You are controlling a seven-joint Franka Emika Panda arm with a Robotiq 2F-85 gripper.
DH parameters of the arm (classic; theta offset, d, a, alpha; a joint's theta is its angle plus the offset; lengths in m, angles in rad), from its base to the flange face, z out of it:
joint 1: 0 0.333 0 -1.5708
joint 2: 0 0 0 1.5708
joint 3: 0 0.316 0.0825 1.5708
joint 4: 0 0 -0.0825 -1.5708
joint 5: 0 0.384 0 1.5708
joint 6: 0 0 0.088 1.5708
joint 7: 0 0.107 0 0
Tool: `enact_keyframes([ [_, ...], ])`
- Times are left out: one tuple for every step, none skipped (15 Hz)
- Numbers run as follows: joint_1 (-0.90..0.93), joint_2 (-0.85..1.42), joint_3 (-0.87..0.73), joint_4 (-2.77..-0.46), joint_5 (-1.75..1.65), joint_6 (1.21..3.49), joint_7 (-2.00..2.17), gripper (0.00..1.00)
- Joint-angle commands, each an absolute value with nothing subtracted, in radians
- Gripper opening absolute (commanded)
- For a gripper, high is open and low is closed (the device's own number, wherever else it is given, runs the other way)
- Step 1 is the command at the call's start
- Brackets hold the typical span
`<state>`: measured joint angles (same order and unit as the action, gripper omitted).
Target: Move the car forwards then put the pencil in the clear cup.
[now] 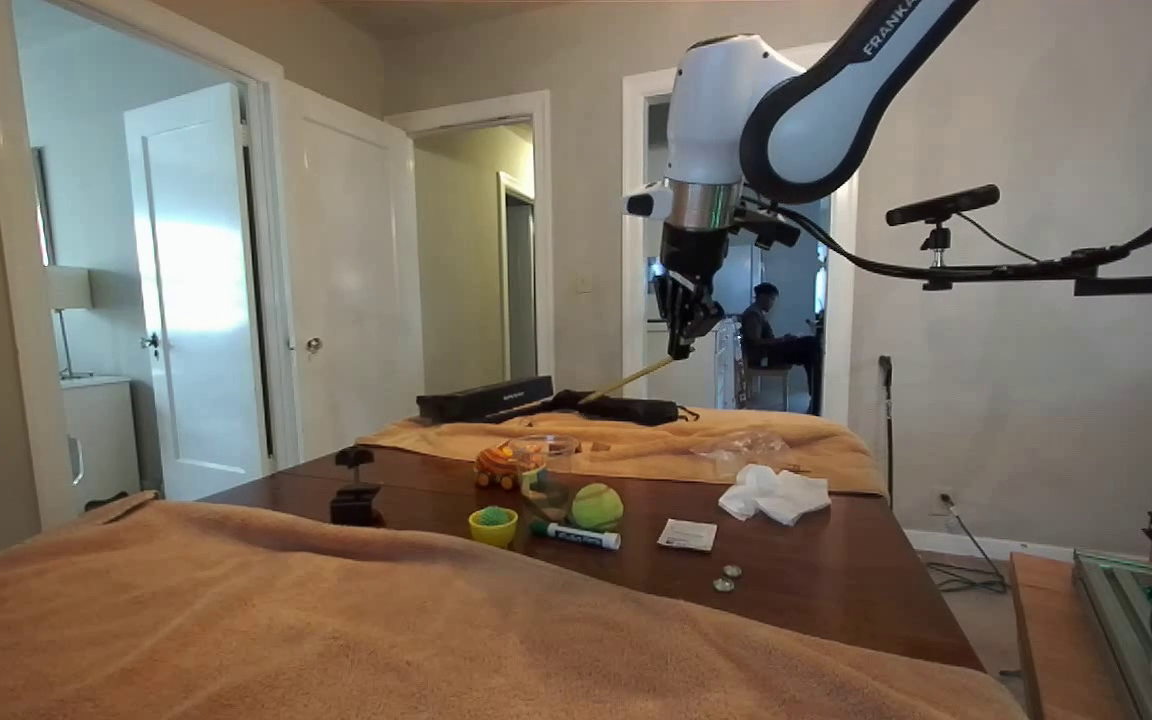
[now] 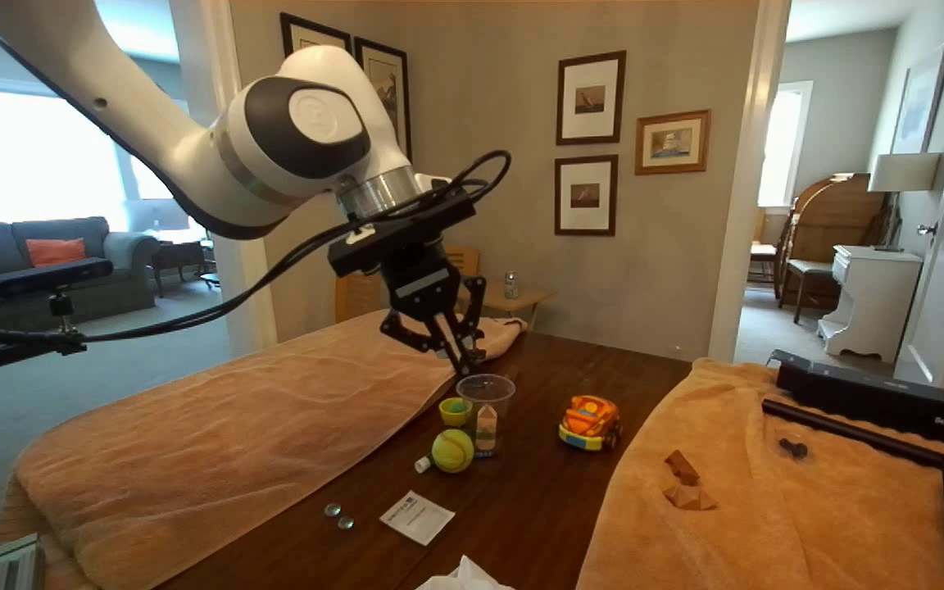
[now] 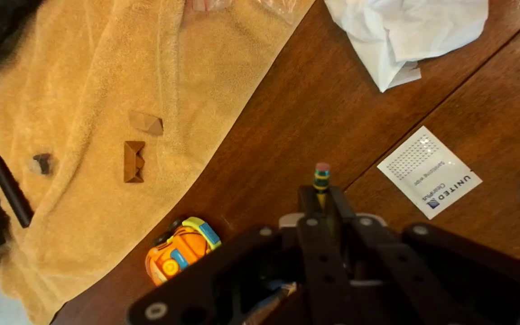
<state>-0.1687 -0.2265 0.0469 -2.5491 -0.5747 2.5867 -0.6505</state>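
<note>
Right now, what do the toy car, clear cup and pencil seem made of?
Toy car: probably smooth plastic, by its bright, rounded look. Clear cup: likely thin plastic, smooth and transparent; possibly glass. Pencil: probably painted wood, by its yellow color and pink eraser.

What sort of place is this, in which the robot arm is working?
Probably a home: a sofa, framed pictures on the wall, and a lamp on a white cabinet suggest it.
</note>
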Motion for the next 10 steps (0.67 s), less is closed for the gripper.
enact_keyframes([
  [-0.133,-0.135,0.036,-2.473,-0.677,2.524,-0.591,0.02],
  [-0.124,-0.117,0.034,-2.461,-0.696,2.515,-0.587,0.02],
  [-0.116,-0.097,0.032,-2.447,-0.712,2.506,-0.583,0.02],
  [-0.107,-0.079,0.031,-2.435,-0.728,2.499,-0.581,0.02],
  [-0.097,-0.067,0.03,-2.423,-0.742,2.498,-0.579,0.02],
  [-0.085,-0.059,0.03,-2.413,-0.737,2.491,-0.588,0.02],
  [-0.077,-0.053,0.031,-2.405,-0.745,2.491,-0.589,0.02],
  [-0.069,-0.046,0.032,-2.396,-0.748,2.485,-0.591,0.02],
  [-0.061,-0.041,0.033,-2.388,-0.755,2.479,-0.59,0.02],
  [-0.054,-0.034,0.034,-2.38,-0.767,2.469,-0.59,0.02],
])
